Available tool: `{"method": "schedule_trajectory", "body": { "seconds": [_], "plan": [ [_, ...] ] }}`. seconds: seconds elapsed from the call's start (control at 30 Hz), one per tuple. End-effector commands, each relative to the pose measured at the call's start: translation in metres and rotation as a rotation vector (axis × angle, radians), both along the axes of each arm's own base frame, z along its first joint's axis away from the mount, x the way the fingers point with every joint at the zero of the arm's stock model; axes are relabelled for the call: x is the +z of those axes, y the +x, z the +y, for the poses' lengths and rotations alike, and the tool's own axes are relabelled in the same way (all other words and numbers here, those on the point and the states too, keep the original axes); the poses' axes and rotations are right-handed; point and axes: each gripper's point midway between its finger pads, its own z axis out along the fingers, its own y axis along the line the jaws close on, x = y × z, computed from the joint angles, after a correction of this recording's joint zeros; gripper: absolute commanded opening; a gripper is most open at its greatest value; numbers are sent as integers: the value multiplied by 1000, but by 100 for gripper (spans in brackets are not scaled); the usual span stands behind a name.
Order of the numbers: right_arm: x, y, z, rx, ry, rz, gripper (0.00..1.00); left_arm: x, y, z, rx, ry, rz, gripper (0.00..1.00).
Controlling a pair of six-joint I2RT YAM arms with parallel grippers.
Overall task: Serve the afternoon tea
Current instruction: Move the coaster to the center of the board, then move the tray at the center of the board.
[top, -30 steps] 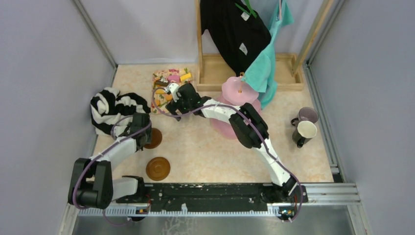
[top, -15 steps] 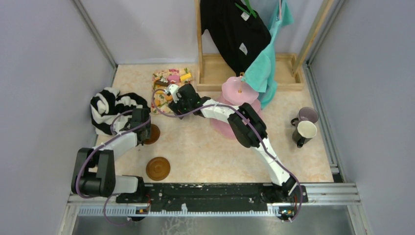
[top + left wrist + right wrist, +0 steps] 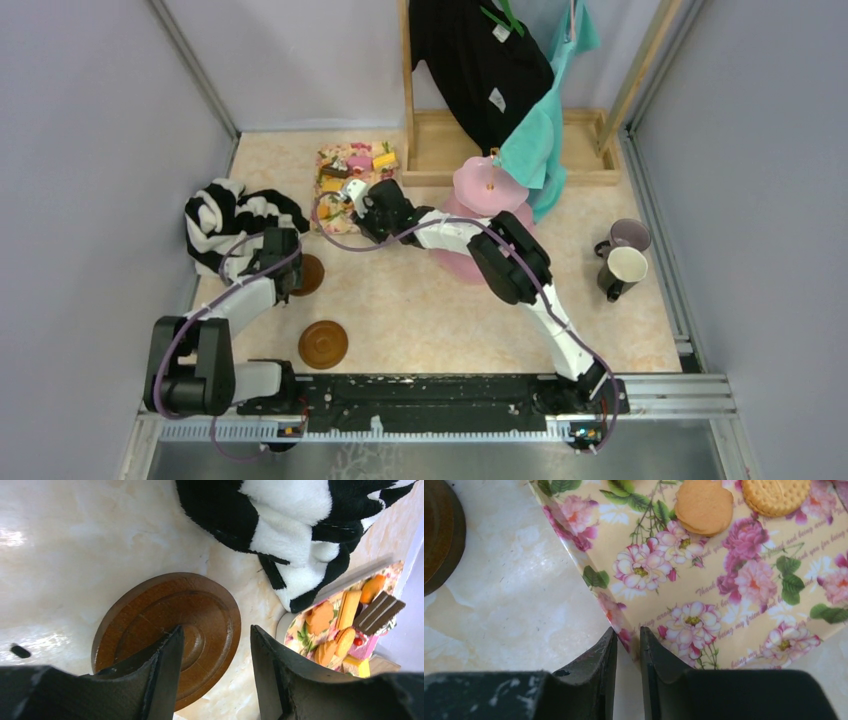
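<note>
Glossy wooden saucer (image 3: 167, 637); fuzzy striped garment (image 3: 295, 525).

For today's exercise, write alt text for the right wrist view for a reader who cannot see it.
Two black jaws pinch the near edge of a floral-print tray lying on a pale marble-look table. Two round biscuits sit on the tray at the top, and part of a brown saucer shows at the left edge.

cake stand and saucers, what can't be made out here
- Cake stand: top view only; right arm and teal garment cover its lower tiers.
- Far saucer: top view, partly under the left pincer.
- Same saucer: left wrist view, near rim behind the fingers.
</note>
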Motion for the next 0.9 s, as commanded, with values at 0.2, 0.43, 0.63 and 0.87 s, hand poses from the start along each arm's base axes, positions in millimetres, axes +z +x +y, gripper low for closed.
{"method": "schedule_trajectory", "body": {
  "seconds": [0.2, 0.43, 0.63, 0.87],
  "plan": [
    [-20, -62, -22, 39, -82, 94, 14, -25, -51, 19, 79, 49, 156, 59],
    [-19, -84, -35, 37, -85, 112, 12, -21, -53, 22, 93, 61, 155, 59],
    [-21, -105, -43, 42, -94, 132, 12, -18, -56, 28, 112, 89, 164, 59],
    [-23, -131, -51, 26, -89, 165, 11, -13, -58, 33, 131, 106, 158, 59]
  ]
}}
